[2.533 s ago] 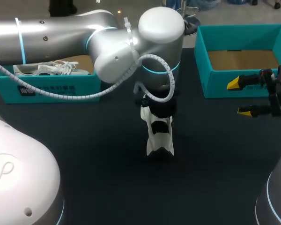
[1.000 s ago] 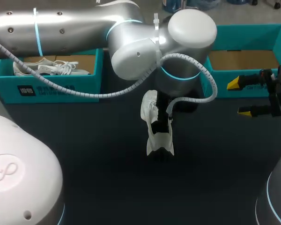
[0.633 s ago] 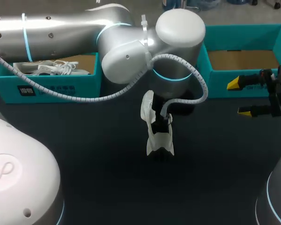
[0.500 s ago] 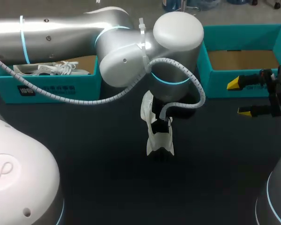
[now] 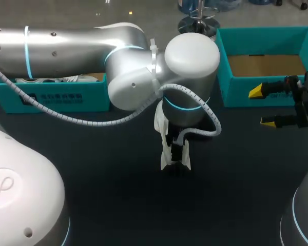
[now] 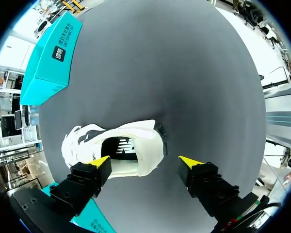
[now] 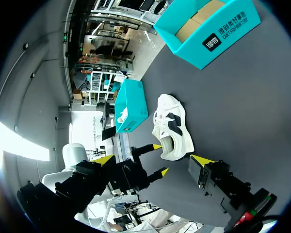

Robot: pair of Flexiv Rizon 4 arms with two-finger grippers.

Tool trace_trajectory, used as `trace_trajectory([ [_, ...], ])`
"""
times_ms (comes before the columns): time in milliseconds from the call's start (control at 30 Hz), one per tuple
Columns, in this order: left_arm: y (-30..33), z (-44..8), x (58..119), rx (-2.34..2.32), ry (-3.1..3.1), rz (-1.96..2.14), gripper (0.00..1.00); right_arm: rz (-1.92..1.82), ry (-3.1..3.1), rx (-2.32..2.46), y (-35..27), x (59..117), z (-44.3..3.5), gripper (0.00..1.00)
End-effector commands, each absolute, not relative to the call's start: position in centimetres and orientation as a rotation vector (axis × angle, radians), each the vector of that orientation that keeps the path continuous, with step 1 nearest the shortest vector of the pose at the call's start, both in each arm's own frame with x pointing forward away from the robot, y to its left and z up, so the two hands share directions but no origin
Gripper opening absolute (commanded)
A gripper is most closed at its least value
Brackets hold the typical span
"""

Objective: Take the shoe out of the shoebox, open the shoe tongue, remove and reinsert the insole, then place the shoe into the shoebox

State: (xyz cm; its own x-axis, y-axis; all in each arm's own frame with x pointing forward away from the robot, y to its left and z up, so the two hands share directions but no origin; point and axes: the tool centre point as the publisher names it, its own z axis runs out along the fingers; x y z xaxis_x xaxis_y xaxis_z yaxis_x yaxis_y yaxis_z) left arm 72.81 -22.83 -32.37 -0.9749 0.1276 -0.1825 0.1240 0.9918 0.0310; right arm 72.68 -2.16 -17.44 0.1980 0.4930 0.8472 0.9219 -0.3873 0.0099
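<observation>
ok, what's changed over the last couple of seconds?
The left arm swung right, then came back and moved along the shoe toward its near end. The left gripper is now open above the shoe's opening. No grasp or release shows. The shoe kept its place on the table, the right gripper stayed open by the right box, and the left box did not move.

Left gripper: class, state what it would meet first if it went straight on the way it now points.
Probably the white shoe, whose heel end lies ahead between the left gripper's open fingers; depth is unclear.
</observation>
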Motion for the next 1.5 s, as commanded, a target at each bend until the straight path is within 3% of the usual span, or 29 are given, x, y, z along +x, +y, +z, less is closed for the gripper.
trace_trajectory([
  [33, -23.1, -33.7, 72.5, 0.193, 2.954, 0.034, 1.0, -1.095, -1.314, -1.971, -2.1, 72.6, -17.4, 1.0],
  [633, -23.0, -38.0, 72.0, 0.164, 2.961, -0.002, 0.98, -1.095, -1.314, -1.971, -2.1, 72.6, -17.4, 1.0],
  [967, -23.3, -39.3, 71.4, 0.114, 2.944, 0.013, 0.76, -1.095, -1.314, -1.971, -2.1, 72.6, -17.4, 1.0],
  [1000, -23.3, -39.3, 71.4, 0.112, 2.947, 0.009, 0.72, -1.095, -1.314, -1.971, -2.1, 72.6, -17.4, 1.0],
  [1033, -23.3, -39.4, 71.4, 0.102, 2.951, 0.011, 0.59, -1.095, -1.314, -1.971, -2.1, 72.6, -17.4, 1.0],
  [1067, -23.3, -39.4, 71.4, 0.101, 2.952, 0.011, 0.53, -1.095, -1.314, -1.971, -2.1, 72.6, -17.4, 1.0],
  [1267, -23.0, -39.5, 71.3, 0.096, 2.964, 0.01, 0.35, -1.095, -1.314, -1.971, -2.1, 72.6, -17.4, 1.0],
  [1400, -23.0, -39.6, 71.3, 0.097, 2.971, 0.009, 0.29, -1.095, -1.314, -1.971, -2.1, 72.6, -17.4, 1.0],
  [1500, -23.0, -39.6, 71.2, 0.099, 2.985, -0.002, 0.16, -1.095, -1.314, -1.971, -2.1, 72.6, -17.4, 1.0],
])
